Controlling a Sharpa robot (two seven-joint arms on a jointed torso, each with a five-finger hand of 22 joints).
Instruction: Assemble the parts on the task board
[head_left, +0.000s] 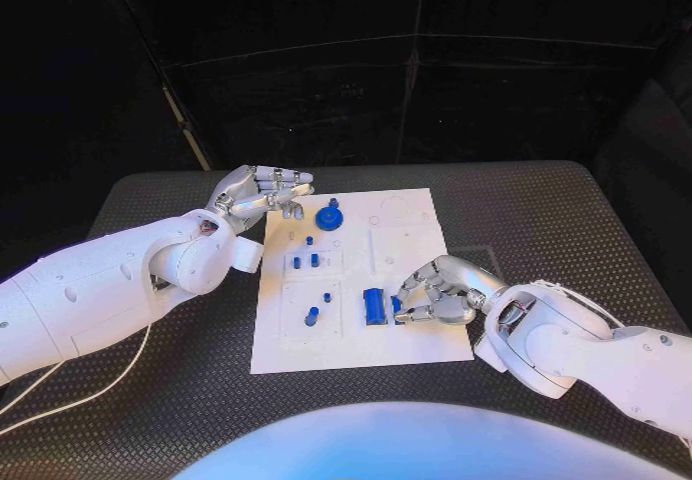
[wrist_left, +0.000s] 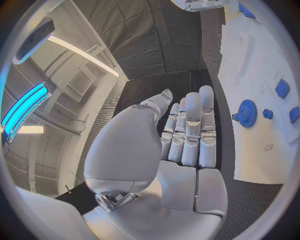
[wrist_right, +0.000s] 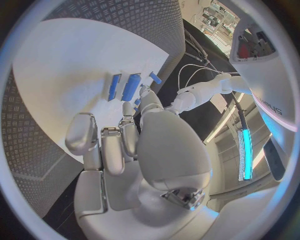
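Both hands — left hand (head_left: 264, 193), right hand (head_left: 437, 290) — flank the task board (head_left: 411, 215)

One task board (head_left: 389, 345), one blue gear (head_left: 330, 217), about eight small blue parts (head_left: 312, 316).

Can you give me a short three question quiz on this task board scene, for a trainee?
1. True or false: the blue gear lies at the far end of the task board, close to the left hand.
2. Which hand has its fingers at the long blue block? A) left hand B) right hand C) neither
3. Fill in: the task board lies on a ____ table.

Key: 1 true. 2 C, though the right hand is above the blocks. 3 black.
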